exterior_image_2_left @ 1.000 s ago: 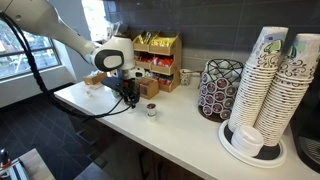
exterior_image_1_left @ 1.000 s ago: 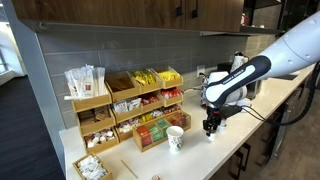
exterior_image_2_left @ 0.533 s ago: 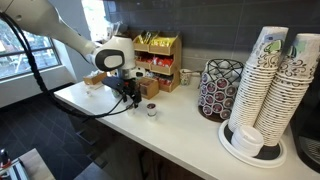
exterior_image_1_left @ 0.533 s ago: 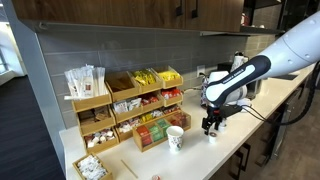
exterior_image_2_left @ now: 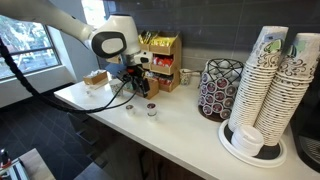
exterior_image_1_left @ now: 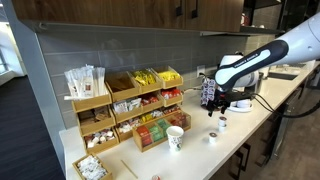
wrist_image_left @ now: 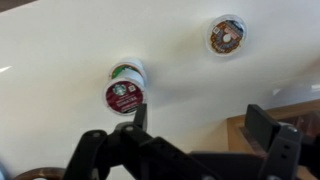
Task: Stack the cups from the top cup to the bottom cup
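Note:
Three small white cups with printed lids stand on the pale counter, two stacked and one apart. In the wrist view the red-lidded cup (wrist_image_left: 126, 92) is just beyond my left finger and the brown-lidded cup (wrist_image_left: 227, 36) is farther off to the right. Both exterior views show them as small white shapes: one cup (exterior_image_1_left: 212, 137) in front of the stacked pair (exterior_image_1_left: 222, 123), and one cup (exterior_image_2_left: 130, 107) beside the stacked pair (exterior_image_2_left: 151, 109). My gripper (wrist_image_left: 200, 125) hangs open above them with nothing between its fingers; it also shows as gripper (exterior_image_1_left: 212, 102) and gripper (exterior_image_2_left: 135, 80).
A larger printed paper cup (exterior_image_1_left: 175, 138) stands near the wooden organiser (exterior_image_1_left: 130, 105) of packets. Farther along the counter are a wire pod carousel (exterior_image_2_left: 220, 88) and tall stacks of paper cups (exterior_image_2_left: 275, 75). The counter's front edge (exterior_image_2_left: 150, 145) is close to the small cups.
My gripper has opened and risen from counter height, leaving a small cup standing on the counter where it was.

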You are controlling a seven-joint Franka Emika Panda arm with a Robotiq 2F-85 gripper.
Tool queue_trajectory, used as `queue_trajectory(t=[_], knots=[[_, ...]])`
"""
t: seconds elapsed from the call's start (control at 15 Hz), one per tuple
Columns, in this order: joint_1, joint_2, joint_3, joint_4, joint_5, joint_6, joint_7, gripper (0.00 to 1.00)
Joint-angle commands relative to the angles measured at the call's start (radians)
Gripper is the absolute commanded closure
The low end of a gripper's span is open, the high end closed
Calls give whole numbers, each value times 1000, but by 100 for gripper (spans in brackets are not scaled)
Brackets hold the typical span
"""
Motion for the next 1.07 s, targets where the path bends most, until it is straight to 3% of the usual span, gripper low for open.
queue_trajectory(t=[0.0, 0.53, 1.0], knots=[[-26, 8, -26, 15, -38, 13, 118, 0], [-40, 111, -51, 61, -54, 10, 282, 0], [-38, 172, -61, 85, -40, 5, 339, 0]])
